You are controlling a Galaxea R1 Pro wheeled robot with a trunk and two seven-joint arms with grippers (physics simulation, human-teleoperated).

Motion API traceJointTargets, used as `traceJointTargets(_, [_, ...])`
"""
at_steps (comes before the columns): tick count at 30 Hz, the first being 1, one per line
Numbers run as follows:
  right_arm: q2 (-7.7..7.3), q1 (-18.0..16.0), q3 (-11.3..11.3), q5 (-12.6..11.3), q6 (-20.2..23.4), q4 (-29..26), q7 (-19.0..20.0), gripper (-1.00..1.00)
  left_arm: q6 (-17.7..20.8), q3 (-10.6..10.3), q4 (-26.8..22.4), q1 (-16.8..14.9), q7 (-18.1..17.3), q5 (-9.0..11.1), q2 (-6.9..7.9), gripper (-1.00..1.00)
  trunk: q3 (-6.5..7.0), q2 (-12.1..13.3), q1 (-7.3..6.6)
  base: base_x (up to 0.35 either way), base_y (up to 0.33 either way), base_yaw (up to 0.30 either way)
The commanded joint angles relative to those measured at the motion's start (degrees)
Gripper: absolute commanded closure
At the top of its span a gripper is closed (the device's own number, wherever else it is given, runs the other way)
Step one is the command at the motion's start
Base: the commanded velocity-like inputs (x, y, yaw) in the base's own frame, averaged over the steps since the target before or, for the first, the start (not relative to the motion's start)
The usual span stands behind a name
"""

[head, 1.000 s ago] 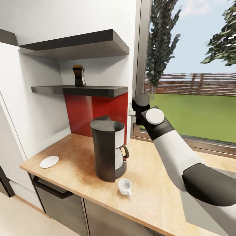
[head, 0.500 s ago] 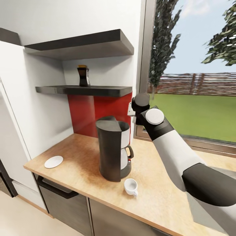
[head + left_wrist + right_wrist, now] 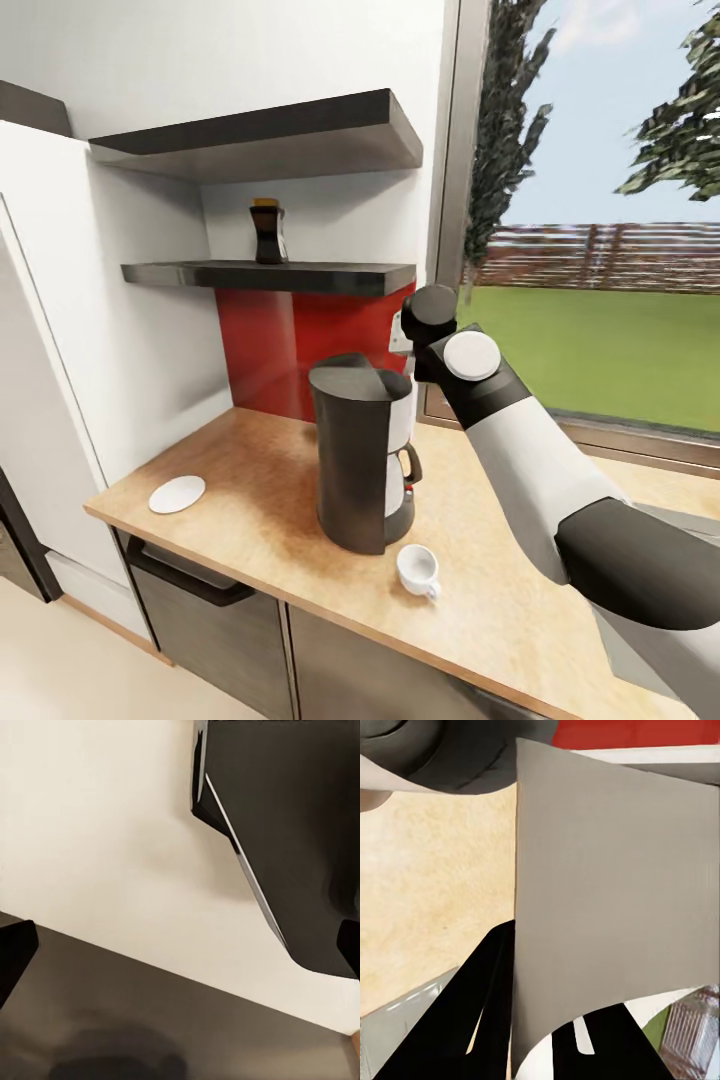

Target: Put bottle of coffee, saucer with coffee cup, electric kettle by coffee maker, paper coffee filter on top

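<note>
Kitchen countertop (image 3: 250, 490) | right gripper (image 3: 529, 1020) pinching paper filter (image 3: 607, 907); raised just beside coffee maker (image 3: 362, 450), filter standing upright

Countertop (image 3: 250, 480): saucer (image 3: 177, 494), coffee maker (image 3: 362, 450), coffee cup (image 3: 418, 570). Kitchen shelf (image 3: 270, 274): bottle of coffee (image 3: 268, 231).

right arm (image 3: 520, 450): raised, reaching forward | right gripper (image 3: 532, 1020): jaws pinching a pale sheet
</note>
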Motion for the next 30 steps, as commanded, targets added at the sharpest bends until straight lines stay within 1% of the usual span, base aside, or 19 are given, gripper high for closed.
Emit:
traceJointTargets(1, [0.0, -0.01, 0.09, 0.21, 0.83, 0.04, 0.42, 1.0, -0.09, 0.29, 0.04, 0.0, 0.03, 0.02, 0.0, -1.0, -0.01, -0.03, 0.02, 0.0, 0.017, 0.0])
traceJointTargets(6, [0.0, -0.01, 0.07, 0.21, 0.83, 0.07, 0.42, 1.0, -0.17, 0.29, 0.04, 0.03, 0.06, 0.09, 0.04, -1.0, -0.01, -0.03, 0.02, 0.0, 0.016, 0.0])
traceJointTargets(12, [0.0, 0.13, 0.01, 0.2, 0.83, 0.41, 0.42, 1.0, -0.18, 0.29, 0.04, 0.0, 0.08, 0.09, 0.0, -1.0, -0.01, -0.03, 0.02, 0.0, 0.154, 0.0])
traceJointTargets(24, [0.0, 0.25, 0.08, 0.2, 0.83, 3.66, 0.42, 1.0, -0.1, 0.29, 0.04, 0.01, 0.0, 0.02, 0.0, -1.0, -0.01, -0.03, 0.02, 0.0, 0.008, 0.0])
traceJointTargets(30, [0.0, 0.34, 0.09, 0.2, 0.83, 4.1, 0.42, 1.0, -0.18, 0.33, 0.0, 0.04, -0.25, 0.25, 0.08, -1.0, -0.01, -0.03, 0.02, 0.003, 0.004, 0.0])
